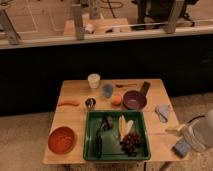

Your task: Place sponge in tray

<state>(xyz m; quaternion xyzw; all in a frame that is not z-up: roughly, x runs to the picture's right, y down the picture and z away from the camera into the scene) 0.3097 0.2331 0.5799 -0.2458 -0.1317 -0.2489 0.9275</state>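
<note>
I see arm (202,134): bulky rounded shell, pale grey-white, smooth | gripper (175,131): pale, jaws apart, at table (75,92) right edge near front corner
</note>
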